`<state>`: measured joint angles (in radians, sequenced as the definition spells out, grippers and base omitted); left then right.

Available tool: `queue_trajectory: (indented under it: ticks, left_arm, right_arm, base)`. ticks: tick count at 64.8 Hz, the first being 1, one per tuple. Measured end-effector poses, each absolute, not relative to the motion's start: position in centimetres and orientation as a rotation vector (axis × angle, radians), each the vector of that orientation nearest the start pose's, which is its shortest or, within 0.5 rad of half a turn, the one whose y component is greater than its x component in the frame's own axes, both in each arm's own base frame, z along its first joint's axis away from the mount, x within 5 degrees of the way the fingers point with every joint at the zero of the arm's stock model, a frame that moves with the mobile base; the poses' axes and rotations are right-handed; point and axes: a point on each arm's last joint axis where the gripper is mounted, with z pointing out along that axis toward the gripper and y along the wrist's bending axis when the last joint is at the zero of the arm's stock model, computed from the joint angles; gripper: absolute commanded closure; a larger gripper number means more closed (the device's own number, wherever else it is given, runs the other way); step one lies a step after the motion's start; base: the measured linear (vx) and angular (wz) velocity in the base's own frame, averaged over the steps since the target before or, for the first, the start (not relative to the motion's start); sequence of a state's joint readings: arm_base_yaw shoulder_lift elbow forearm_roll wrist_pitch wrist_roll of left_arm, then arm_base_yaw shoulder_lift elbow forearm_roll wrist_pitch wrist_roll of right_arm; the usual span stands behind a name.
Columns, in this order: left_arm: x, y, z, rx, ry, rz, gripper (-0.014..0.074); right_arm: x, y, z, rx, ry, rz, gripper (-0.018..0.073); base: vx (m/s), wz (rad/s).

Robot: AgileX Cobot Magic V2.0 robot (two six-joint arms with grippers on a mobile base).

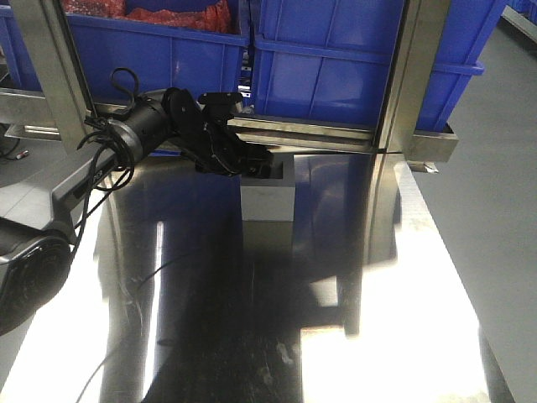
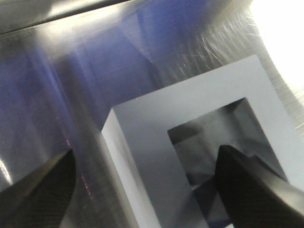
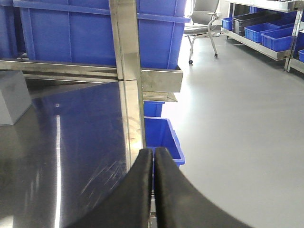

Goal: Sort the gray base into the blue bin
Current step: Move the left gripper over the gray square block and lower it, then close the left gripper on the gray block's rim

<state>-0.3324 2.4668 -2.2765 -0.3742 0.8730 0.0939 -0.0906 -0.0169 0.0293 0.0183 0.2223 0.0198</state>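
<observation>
Left end effector (image 2: 147, 190) stands spread astride one wall of the matte, square-recessed gray base (image 2: 142, 128).

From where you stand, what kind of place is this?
Likely a factory or warehouse sorting station: a stainless steel worktable, large blue bins racked behind it, and shelving with more blue crates.

We seem to be on a warehouse or workshop floor: a bare stainless-steel table (image 1: 403, 277), big blue crates (image 1: 336, 75) on a steel rack (image 3: 156, 78) along its far edge, a smooth gray floor (image 3: 237, 118), metal shelving (image 3: 259, 47) carrying more bins, and an office chair (image 3: 202, 19).
</observation>
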Motion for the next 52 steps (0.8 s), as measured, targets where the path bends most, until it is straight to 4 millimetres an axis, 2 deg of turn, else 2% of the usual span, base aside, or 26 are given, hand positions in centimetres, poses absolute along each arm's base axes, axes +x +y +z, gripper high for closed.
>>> queue_trajectory:
  ticks: [21,27,38,52]
  left_arm:
    - [50.86,-20.42,19.55,0.337,2.525,-0.579,0.0421]
    - [50.88,-20.42,19.66,0.333,2.521,-0.580,0.0493]
    - [50.89,-20.35,19.80,0.340,2.517,-0.567,0.0567]
    - [50.88,-20.31,20.06,0.342,2.510,-0.562,0.0576]
  right_arm:
    - [5.52,-0.46,18.40,0.107,1.715,-0.036,0.0564]
    - [5.52,-0.46,18.40,0.107,1.715,-0.036,0.0564]
    - [5.52,-0.46,18.40,0.107,1.715,-0.036,0.0564]
    - [5.52,-0.46,18.40,0.107,1.715,-0.036,0.0564]
  base:
    - [0.00,0.00]
    - [0.00,0.00]
    - [0.00,0.00]
    - [0.00,0.00]
